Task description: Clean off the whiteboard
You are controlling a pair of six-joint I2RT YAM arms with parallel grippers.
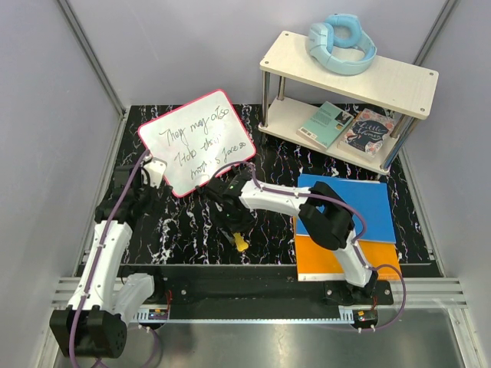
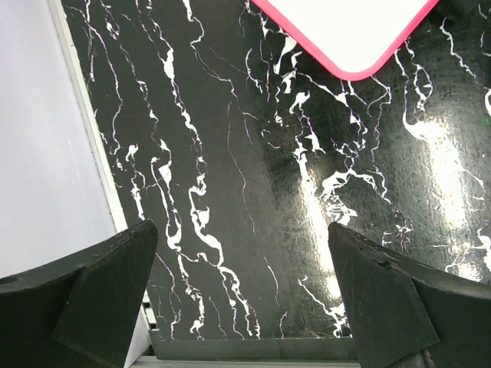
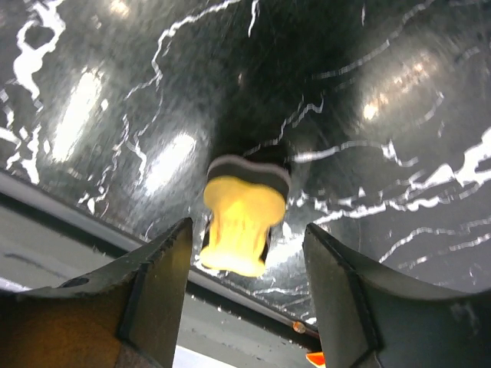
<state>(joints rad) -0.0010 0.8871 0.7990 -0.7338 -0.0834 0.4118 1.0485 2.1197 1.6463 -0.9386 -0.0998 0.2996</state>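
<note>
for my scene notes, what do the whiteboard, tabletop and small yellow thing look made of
Whiteboard: smooth white coated face; the pink-red rim looks plastic. Tabletop: glossy black with white marble veining and lamp glare; stone or printed laminate, cannot tell. Yellow thing: matte yellow, plastic-like body with a pale grey, felt-like band; probably an eraser.

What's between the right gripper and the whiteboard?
Nothing visible. The right gripper, open, hangs above a yellow eraser on the table. The whiteboard lies just beyond it, with only bare table between. The eraser sits between the gripper's fingers, out of that path.
</note>
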